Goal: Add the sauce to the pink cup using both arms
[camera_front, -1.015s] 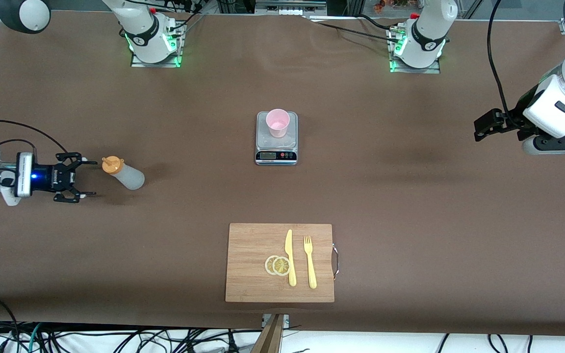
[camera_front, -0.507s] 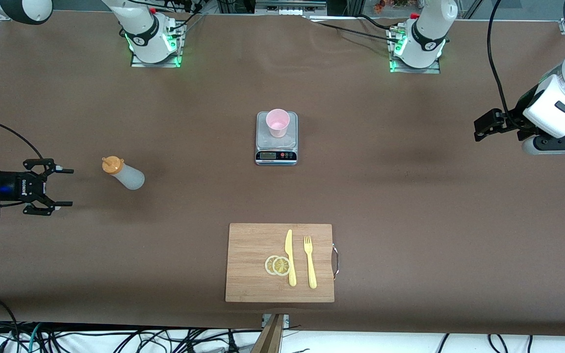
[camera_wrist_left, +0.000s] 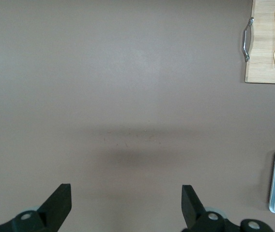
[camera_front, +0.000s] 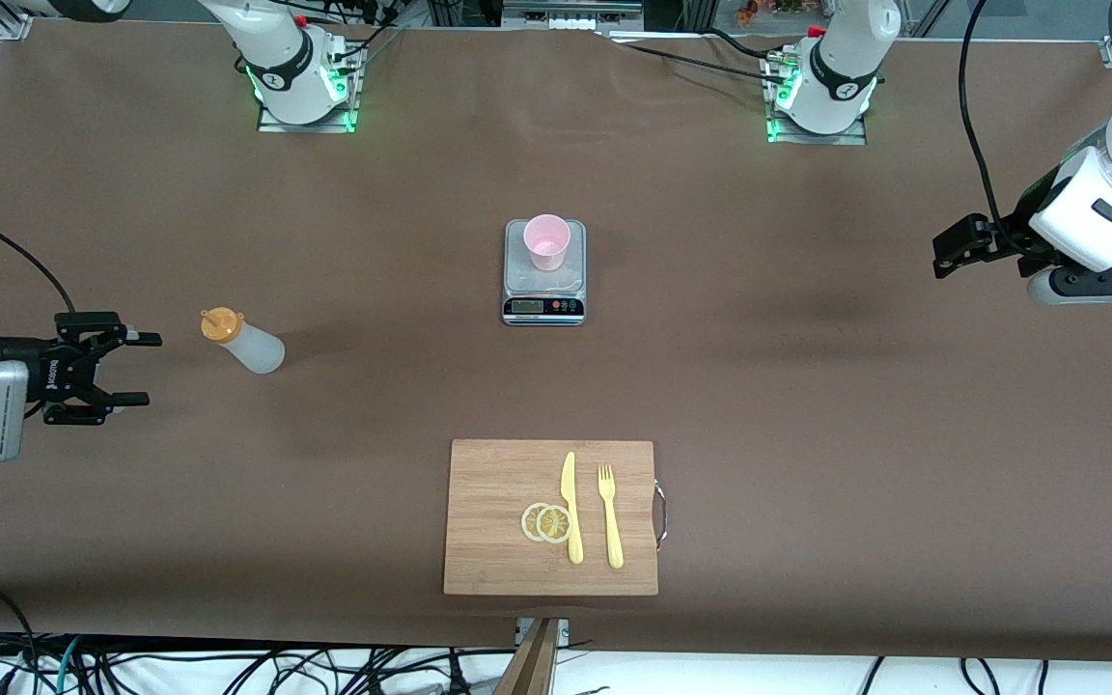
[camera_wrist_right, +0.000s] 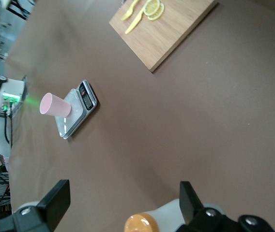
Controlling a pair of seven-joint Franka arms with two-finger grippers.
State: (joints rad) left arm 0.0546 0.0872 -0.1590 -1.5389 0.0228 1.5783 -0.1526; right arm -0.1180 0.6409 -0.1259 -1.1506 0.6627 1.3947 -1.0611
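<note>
On the tabletop (camera_front: 807, 405) you have a cutting board (camera_front: 498, 521) nearest the front camera, a scale (camera_front: 543, 290) mid-table carrying the pink cup (camera_front: 546, 240), and the sauce (camera_front: 243, 342) standing toward the right arm's end. Your right gripper (camera_front: 126, 368) sits just beside it, fingers wide and empty. Your left gripper (camera_wrist_left: 126, 205) waits, fingers also spread, holding nothing. Expect a light, soft, squeezable bottle; grip its body below the orange cap.
</note>
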